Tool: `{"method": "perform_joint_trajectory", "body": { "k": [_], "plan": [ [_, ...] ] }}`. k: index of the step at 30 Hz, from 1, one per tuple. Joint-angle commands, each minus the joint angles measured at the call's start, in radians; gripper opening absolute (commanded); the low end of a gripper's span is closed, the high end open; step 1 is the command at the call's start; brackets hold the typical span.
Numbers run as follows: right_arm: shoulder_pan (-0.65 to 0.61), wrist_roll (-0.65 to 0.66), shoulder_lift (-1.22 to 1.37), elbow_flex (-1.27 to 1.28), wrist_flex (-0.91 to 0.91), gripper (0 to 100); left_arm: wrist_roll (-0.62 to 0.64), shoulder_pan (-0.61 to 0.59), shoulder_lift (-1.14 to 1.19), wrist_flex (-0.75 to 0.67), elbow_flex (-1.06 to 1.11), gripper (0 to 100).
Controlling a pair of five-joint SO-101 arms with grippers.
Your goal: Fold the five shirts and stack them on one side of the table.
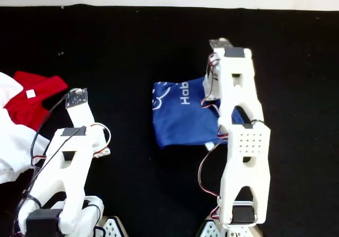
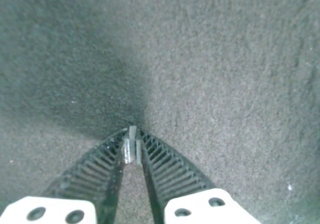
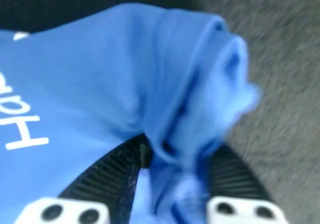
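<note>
A blue shirt (image 1: 180, 114) with white print lies folded near the middle of the black table. My right gripper (image 3: 172, 156) is closing on a bunched fold of the blue shirt (image 3: 100, 83) at its right edge; in the high view the right arm (image 1: 237, 104) covers that edge. A red shirt (image 1: 33, 103) and a white shirt (image 1: 13, 144) lie in a heap at the table's left edge. My left gripper (image 2: 131, 145) is shut with nothing in it, close above bare black cloth. The left arm (image 1: 71, 157) stands beside the heap.
The black table cloth (image 1: 132, 41) stretches bare across the back and between the two arms. A white wall strip runs along the far edge. Loose red and black cables hang from both arms.
</note>
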Motion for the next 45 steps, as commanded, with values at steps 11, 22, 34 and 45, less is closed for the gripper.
{"method": "perform_joint_trajectory", "body": {
  "k": [11,22,34,45],
  "plan": [
    [0.302,0.259,0.051,-0.438,-0.041,0.6,-0.002,-0.024,0.007,-0.018,0.001,1],
    [0.366,0.304,0.156,-0.444,-0.572,0.6,-0.002,-0.024,0.007,-0.018,0.001,1],
    [0.456,0.302,0.275,-0.452,-0.783,0.6,-0.002,-0.024,0.007,-0.018,0.002,1],
    [0.456,0.299,0.186,-0.567,-0.549,22.1,-0.002,-0.024,0.007,-0.018,0.002,1]
  ]
}}
